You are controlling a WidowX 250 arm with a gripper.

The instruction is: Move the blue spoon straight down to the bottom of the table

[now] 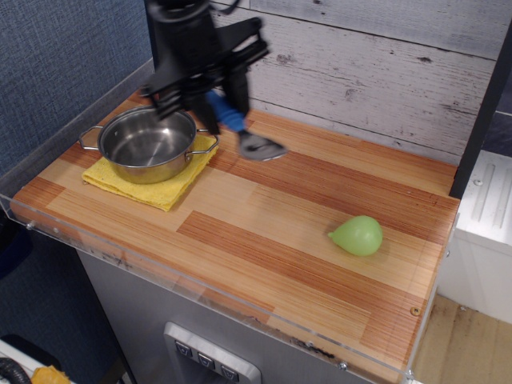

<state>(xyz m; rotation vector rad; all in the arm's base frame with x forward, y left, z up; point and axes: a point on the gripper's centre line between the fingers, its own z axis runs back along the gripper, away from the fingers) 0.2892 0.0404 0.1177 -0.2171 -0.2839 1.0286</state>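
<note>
My black gripper [210, 98] is shut on the blue spoon [237, 126] and holds it in the air over the back left of the table [304, 232]. The spoon's blue handle slopes down to the right from between the fingers, and its shiny metal bowl [261, 147] hangs just right of the pot, above the wood. The gripper and spoon are motion-blurred. I cannot tell whether the bowl touches the tabletop.
A steel pot [149, 144] with two handles stands on a yellow cloth [156, 182] at the left. A green pear-shaped object [358, 235] lies at the right. A dark post [164, 72] rises at the back left. A clear acrylic rim [200, 292] edges the front.
</note>
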